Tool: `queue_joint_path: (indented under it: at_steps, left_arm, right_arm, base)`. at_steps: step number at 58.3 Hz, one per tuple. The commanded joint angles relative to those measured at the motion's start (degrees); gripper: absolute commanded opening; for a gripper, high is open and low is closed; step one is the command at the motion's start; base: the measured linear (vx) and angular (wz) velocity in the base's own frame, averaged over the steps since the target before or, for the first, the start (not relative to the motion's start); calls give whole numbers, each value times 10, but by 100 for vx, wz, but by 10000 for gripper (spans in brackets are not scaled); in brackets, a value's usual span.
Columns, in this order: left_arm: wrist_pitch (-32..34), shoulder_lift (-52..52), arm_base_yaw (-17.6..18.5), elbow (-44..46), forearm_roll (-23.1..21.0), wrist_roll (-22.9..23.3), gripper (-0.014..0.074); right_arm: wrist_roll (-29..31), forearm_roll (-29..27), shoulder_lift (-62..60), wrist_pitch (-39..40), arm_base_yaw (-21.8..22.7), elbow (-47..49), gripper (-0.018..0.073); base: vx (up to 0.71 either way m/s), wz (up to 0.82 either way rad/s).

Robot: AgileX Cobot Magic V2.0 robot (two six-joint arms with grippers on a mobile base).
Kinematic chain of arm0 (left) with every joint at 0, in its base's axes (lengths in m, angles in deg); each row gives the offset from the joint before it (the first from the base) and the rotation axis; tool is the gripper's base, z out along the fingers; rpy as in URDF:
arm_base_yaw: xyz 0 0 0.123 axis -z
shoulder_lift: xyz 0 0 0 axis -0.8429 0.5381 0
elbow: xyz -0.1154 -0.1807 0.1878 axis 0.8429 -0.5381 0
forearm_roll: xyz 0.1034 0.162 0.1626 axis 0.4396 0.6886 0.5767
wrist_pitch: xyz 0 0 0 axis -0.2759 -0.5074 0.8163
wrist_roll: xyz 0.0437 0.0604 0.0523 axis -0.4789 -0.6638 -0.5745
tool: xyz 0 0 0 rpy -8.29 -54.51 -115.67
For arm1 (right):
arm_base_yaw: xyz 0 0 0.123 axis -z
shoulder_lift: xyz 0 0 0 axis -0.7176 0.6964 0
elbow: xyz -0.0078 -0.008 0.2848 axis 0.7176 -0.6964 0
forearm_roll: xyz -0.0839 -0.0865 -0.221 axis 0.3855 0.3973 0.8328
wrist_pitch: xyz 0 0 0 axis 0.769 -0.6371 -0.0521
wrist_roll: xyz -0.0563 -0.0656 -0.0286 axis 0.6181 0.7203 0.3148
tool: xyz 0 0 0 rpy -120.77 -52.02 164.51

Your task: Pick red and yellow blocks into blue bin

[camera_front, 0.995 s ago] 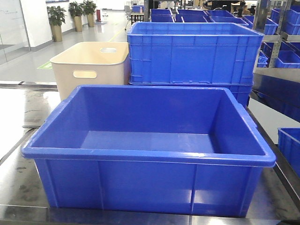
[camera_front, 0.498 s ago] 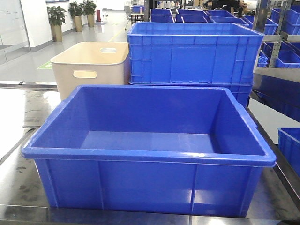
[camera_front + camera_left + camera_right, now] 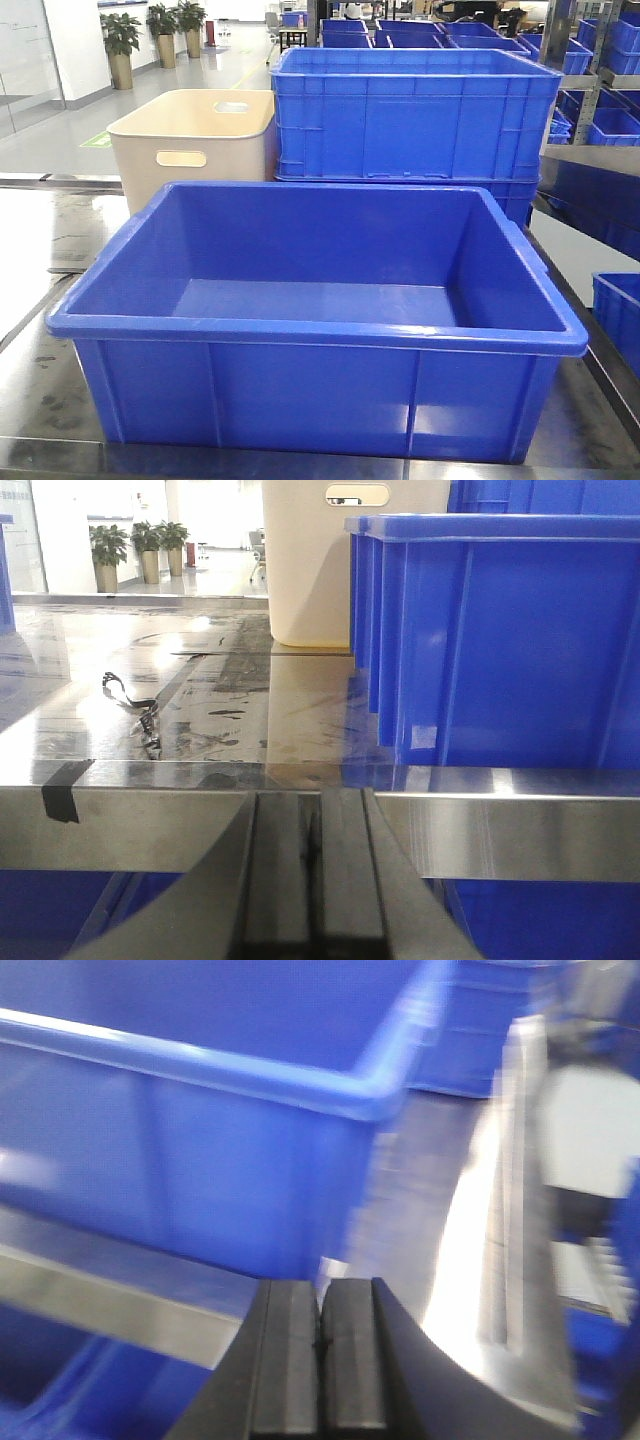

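The blue bin stands wide and empty in the middle of the steel table in the front view, and no arm shows there. The red and yellow blocks are out of view in every frame. In the left wrist view my left gripper is shut with nothing in it, low in front of the table's steel edge, with the bin's wall up to the right. The right wrist view is blurred. There my right gripper is shut and empty, just below the bin's near corner.
A beige tub with handle slots and a taller ribbed blue crate stand behind the bin. A black strap lies on the table to the left, and black tape marks its edge. Another blue crate sits low at the right.
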Motion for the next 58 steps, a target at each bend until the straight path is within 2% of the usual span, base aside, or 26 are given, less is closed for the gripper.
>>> queue_joint_path:
  at_steps: [1,16,25,49,54,58]
  left_arm:
    - [49,-10,5,9,-4,4,-1]
    - [49,-10,5,9,-4,4,-1]
    - [49,-9,5,9,-4,4,-1]
    - [47,-10,5,9,-4,4,-1]
    - [47,-10,5,9,-4,4,-1]
    - [47,-10,5,9,-4,4,-1]
  right_arm:
    - [4,-2,-40,104,24,-54,-10]
    - [-10,-4,-152,193,75,-211,-10]
    - [-10,-5,-197,259,77,-269,-10]
    - [-7,-19,-196,260,87,-270,-10]
    - [-31,-7,-196,267,92,-270,-10]
    - [-76,30,-196,267,92,-270,-10]
  base:
    - [0,0]
    - [0,0]
    - [0,0]
    - [0,0]
    - [0,0]
    - [0,0]
